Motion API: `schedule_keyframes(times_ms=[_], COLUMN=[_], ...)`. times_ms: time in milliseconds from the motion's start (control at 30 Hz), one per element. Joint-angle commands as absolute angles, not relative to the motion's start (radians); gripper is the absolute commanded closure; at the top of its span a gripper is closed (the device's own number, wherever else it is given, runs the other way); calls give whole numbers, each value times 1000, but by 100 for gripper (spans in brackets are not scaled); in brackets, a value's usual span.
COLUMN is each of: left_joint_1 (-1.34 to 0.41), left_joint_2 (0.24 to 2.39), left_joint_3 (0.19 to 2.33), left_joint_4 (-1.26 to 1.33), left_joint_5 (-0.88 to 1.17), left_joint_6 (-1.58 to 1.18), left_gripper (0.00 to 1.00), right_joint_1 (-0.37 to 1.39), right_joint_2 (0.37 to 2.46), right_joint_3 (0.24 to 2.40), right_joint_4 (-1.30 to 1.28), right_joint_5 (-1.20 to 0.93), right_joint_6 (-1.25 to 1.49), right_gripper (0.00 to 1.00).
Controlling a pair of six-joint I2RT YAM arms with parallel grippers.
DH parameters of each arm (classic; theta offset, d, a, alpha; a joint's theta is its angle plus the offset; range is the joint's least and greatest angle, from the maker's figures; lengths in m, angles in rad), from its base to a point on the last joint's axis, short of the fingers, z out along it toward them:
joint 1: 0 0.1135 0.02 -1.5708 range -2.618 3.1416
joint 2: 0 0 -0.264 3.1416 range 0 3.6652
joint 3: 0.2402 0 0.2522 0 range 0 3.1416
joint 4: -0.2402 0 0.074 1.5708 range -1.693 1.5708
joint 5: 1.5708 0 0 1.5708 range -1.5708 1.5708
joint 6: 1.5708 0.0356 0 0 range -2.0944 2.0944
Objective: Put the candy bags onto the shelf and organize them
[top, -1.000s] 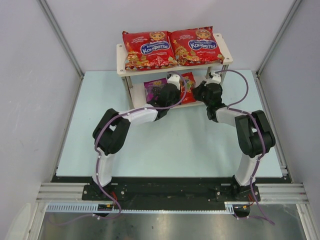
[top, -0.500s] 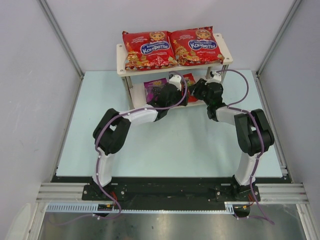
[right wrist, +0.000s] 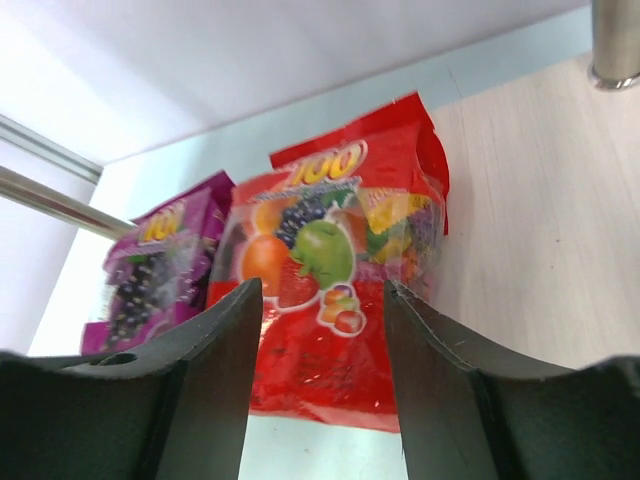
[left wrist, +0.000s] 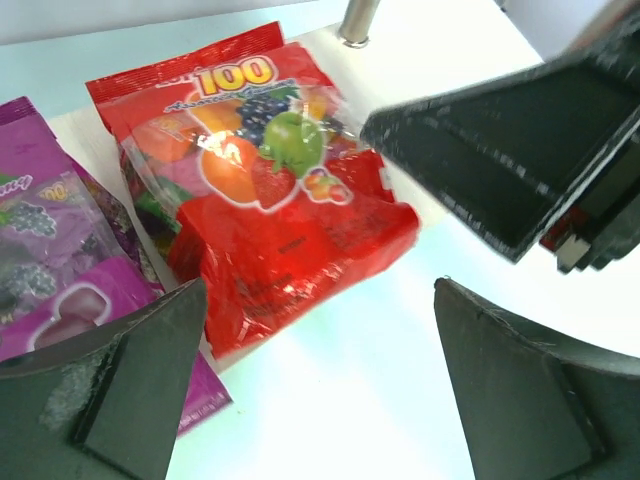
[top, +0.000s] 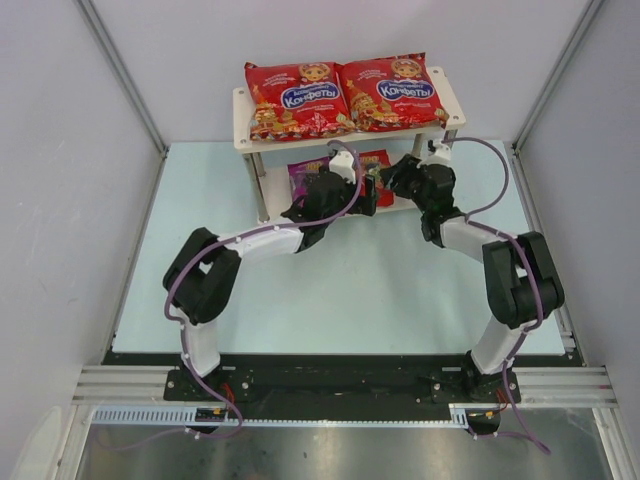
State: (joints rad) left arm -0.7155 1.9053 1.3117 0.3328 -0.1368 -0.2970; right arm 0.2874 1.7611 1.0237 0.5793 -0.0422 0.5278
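A: Writing on small red bag (left wrist: 280,210)?
B: Yellow "100" near top edge. Fruit pics below: green apple, grapes, orange, strawberry. Other print too small to read.
A: Purple bag (left wrist: 60,270)?
B: Yellow "100" too, grape pic. Glossy, creased.
A: Big ones?
B: Left large bag (top: 296,100) & right large bag (top: 392,93): red, blue label w/ white "Конфеты", doll face above it.
A: Where, which way?
B: Both large ones flat on top tier of shelf (top: 241,118), side by side, touching. Long axes left-right, labels upright from arm side. 2 small ones flat on lower tier, purple on left, edges meeting. Long axes front-back, "100" ends toward back.
A: Grippers?
B: Left gripper (left wrist: 320,300): jaws spread wide, nothing held, just off near end of small red bag. Right gripper (right wrist: 322,300): jaws apart, less wide, nothing between them, near same bag's right side.
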Motion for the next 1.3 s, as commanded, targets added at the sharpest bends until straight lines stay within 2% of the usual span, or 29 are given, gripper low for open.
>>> schedule_keyframes(times_ms=[0, 333, 567, 667, 700, 733, 767, 900, 1033, 1267], left_joint_1=[-750, -840, -948, -963, -965, -968, -969, -969, -971, -971], left_joint_2=[1829, 1717, 1528, 1422, 1367, 1330, 1295, 1035, 820, 553], left_joint_3=[1276, 1158, 945, 861, 818, 793, 764, 605, 522, 466], left_joint_4=[376, 367, 348, 217, 181, 122, 98, 8, -133, -250], left_joint_5=[-169, -212, -293, -369, -415, -434, -451, -518, -609, -725], left_joint_6=[-293, -304, -385, -489, -536, -558, -578, -681, -733, -700], left_gripper=[0, 0, 0, 0, 0, 0, 0, 0, 0, 0], right_joint_1=[281, 281, 320, 374, 386, 399, 409, 486, 489, 488], right_joint_2=[1677, 1508, 1246, 1106, 1039, 996, 962, 801, 681, 637], right_joint_3=[994, 835, 664, 608, 600, 577, 569, 558, 554, 545], right_joint_4=[606, 548, 410, 254, 218, 186, 140, 6, -106, -143], right_joint_5=[-26, -17, 37, 99, 139, 147, 152, 259, 345, 382], right_joint_6=[528, 551, 577, 586, 587, 584, 574, 505, 520, 568], right_gripper=[43, 40, 40, 38, 33, 11, 1, 0, 0, 0])
